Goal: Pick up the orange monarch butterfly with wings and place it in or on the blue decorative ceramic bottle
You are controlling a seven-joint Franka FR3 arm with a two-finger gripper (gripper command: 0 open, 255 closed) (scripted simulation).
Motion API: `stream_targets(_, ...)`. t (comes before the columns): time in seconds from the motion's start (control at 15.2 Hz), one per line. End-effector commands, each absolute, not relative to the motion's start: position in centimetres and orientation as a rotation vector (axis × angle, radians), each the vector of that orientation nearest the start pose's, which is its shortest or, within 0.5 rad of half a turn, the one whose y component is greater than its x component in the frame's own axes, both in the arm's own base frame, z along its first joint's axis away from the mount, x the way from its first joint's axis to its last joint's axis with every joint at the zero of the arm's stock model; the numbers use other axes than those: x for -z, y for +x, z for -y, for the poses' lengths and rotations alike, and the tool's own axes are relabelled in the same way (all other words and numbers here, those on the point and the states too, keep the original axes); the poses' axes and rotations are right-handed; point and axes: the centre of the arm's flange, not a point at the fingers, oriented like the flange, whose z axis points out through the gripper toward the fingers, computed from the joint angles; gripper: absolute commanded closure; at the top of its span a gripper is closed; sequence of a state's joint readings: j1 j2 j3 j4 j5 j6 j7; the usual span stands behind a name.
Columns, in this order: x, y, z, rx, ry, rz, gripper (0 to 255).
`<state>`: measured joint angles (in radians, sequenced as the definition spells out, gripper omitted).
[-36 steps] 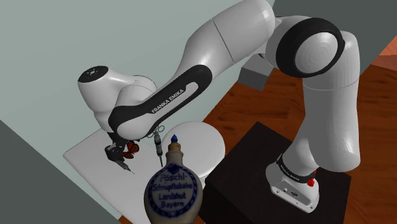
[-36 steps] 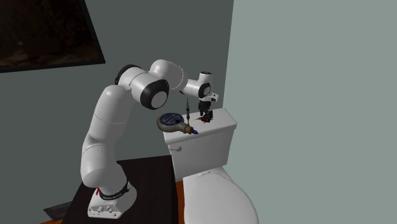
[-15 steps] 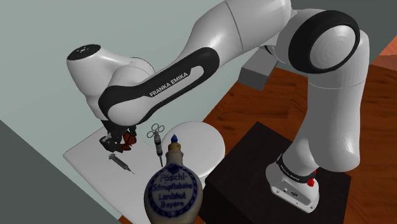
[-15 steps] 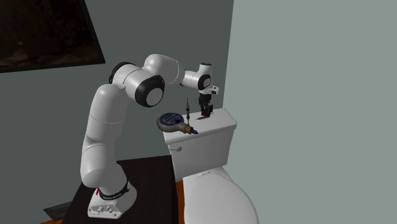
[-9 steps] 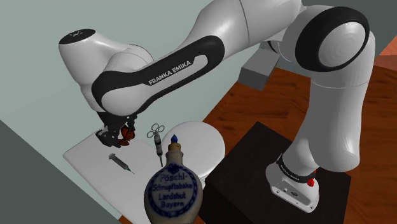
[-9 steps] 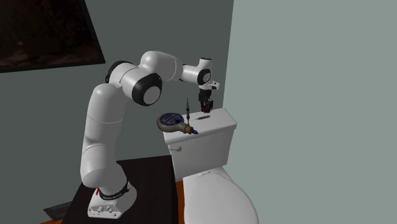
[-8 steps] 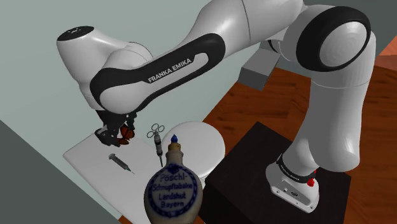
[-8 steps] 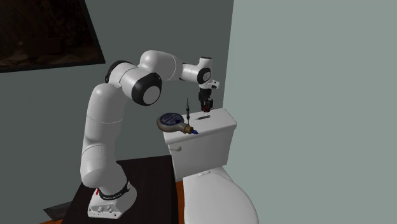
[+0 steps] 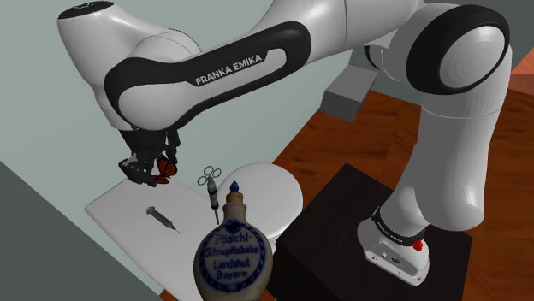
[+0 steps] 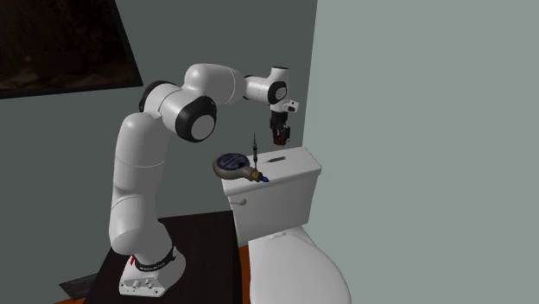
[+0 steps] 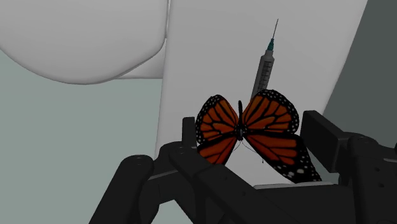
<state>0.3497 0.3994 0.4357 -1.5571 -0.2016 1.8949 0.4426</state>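
Observation:
My gripper is shut on the orange monarch butterfly and holds it in the air above the white toilet tank lid. In the wrist view the butterfly spreads its black-edged wings between the black fingers of my gripper. The blue-grey ceramic bottle, with printed lettering, a brown neck and a blue stopper, lies at the lid's near end. In the second exterior view the gripper hangs above the lid, to the right of the bottle.
A syringe lies on the lid below the gripper, and also appears in the wrist view. A second syringe, with ring handles, stands between it and the bottle. The toilet seat and the dark stand are close by. A grey wall backs the tank.
The gripper has risen off the lid with the butterfly clasped in it, drifting toward the shoulder view's left. The syringes and bottle have stayed put.

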Motion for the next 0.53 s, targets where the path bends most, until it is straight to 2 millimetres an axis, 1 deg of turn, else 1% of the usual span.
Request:
stream_targets(0.0, -44.2, 50.5, -43.2, -0.007, -3.118, 0.601, 255)
stream_targets(0.46, -47.9, 50.5, -43.2, -0.007, -3.118, 0.601, 255)
